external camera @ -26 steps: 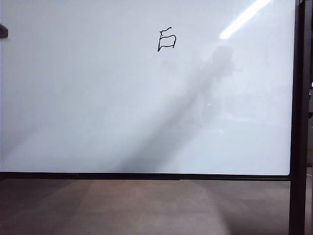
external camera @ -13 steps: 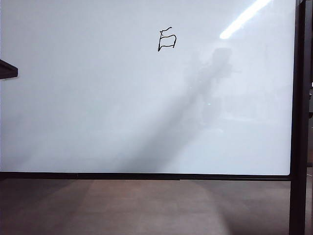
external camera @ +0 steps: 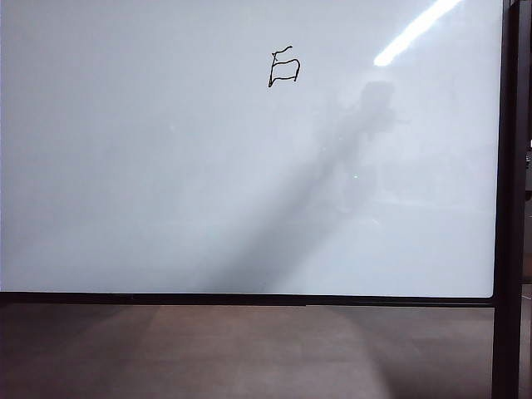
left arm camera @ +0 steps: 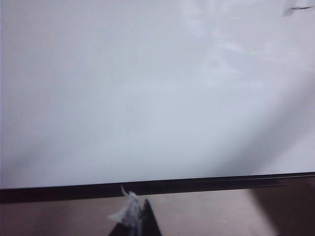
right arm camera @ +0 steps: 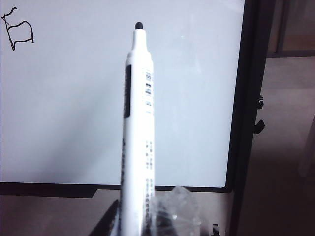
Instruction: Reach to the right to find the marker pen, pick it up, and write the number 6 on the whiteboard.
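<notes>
Although the exterior view shows neither arm, the wrist views supply them:
Whiteboard (external camera: 166,183): large, glossy, black-framed, filling the exterior view; dark post along its right edge.
Number 6 (external camera: 283,67): thin black boxy figure, high on the board, slightly right of centre; the right wrist view also shows it, well apart from the pen tip.
Marker pen (right arm camera: 138,132): seen only in the right wrist view; white barrel with black print, dark tip pointing towards the board; whether the tip touches the surface cannot be told.
Right pincer (right arm camera: 140,221): at the base of the pen, grasping the marker pen; a clear wrapping sits beside the grip.
Left pincer (left arm camera: 135,221): only a dark tip with a white scrap shows, facing the board's lower frame; clenched or released cannot be told.
Floor (external camera: 249,349): brown, below the board.
</notes>
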You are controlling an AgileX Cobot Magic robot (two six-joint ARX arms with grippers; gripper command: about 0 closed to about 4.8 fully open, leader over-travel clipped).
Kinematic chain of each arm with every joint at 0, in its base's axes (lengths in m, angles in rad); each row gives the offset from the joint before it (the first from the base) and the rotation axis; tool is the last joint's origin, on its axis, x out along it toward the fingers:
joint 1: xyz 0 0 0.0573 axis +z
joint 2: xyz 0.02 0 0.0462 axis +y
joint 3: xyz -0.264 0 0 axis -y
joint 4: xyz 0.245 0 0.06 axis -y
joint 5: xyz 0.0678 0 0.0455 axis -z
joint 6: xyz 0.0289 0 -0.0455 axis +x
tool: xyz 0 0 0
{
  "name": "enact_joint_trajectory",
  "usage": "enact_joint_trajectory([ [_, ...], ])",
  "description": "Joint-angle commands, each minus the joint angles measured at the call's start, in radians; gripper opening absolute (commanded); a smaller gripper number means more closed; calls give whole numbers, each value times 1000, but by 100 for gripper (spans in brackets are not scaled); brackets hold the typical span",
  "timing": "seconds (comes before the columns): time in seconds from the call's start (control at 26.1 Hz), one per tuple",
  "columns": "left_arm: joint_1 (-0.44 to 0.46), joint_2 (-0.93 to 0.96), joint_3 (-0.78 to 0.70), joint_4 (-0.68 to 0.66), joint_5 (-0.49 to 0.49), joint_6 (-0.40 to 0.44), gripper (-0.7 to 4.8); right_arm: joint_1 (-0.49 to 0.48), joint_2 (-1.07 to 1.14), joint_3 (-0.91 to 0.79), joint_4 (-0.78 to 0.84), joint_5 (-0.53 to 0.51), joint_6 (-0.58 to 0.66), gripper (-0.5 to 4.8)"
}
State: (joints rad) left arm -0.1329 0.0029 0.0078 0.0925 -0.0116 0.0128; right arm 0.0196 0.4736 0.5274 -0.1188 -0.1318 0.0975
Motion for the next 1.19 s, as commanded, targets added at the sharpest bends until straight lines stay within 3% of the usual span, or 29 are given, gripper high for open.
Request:
enact_joint_trajectory([
  [0.04,19,1,1,-32,-15,55,-6,1,-2,4,14,0,3,54],
  [0.31,17,1,1,-38,-135,59,0,1,-2,4,14,0,3,54],
  [0.88,17,1,1,-43,-134,59,0,0,-33,-25,27,0,3,54],
  [1.19,17,1,1,-47,-134,59,-1,-4,-389,-371,56,63,5,54],
])
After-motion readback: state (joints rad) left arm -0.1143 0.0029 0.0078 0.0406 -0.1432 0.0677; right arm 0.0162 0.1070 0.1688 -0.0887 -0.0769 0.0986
